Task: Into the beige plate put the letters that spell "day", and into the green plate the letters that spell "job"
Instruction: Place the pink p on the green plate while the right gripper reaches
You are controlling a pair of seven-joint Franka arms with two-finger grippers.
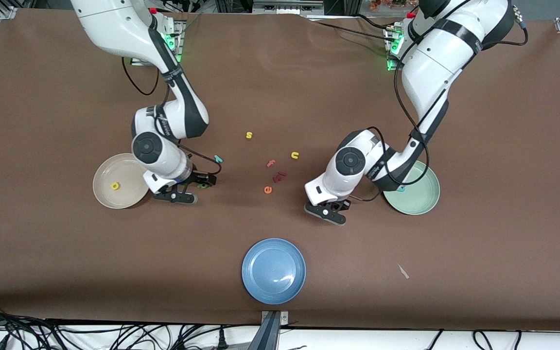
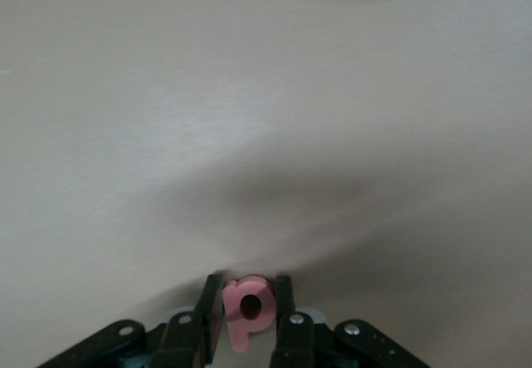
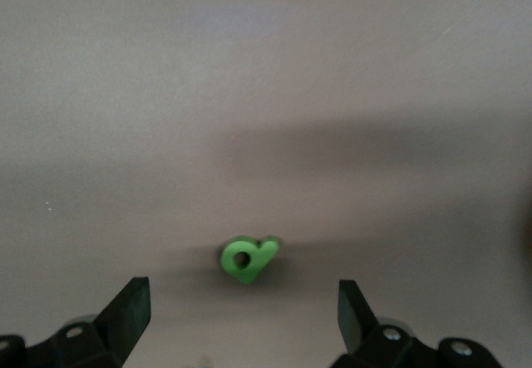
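At the right arm's end of the bench (image 1: 42,121) we see the beige plate (image 1: 107,194) with the yellow a (image 1: 115,185) lying in it. Just beside that plate, toward the middle, the right pincer (image 1: 198,188) is down low with its fingers (image 3: 129,314) spread wide, released; the green d (image 3: 248,258) lies flat on the bench between them, touched by neither finger. The teal y (image 1: 218,158) rests on the bench a little farther from the front camera than that pincer.

In the middle we find the loose letters: a yellow s (image 1: 249,135) farthest from the front camera, then a yellow u (image 1: 294,155), a salmon f (image 1: 271,163), a dark red letter (image 1: 279,177) we cannot read, and an orange e (image 1: 268,190). The blue plate (image 1: 273,271) sits nearest the front camera.

Toward the left arm's end, the left pincer (image 1: 327,210) is low over the bench, beside the green plate (image 1: 421,197). Its fingers (image 2: 208,318) are clenched on the salmon-red b (image 2: 248,308), one pressing each side. A small teal piece (image 1: 401,189) lies in the green plate beside the arm; we cannot tell which letter it is.
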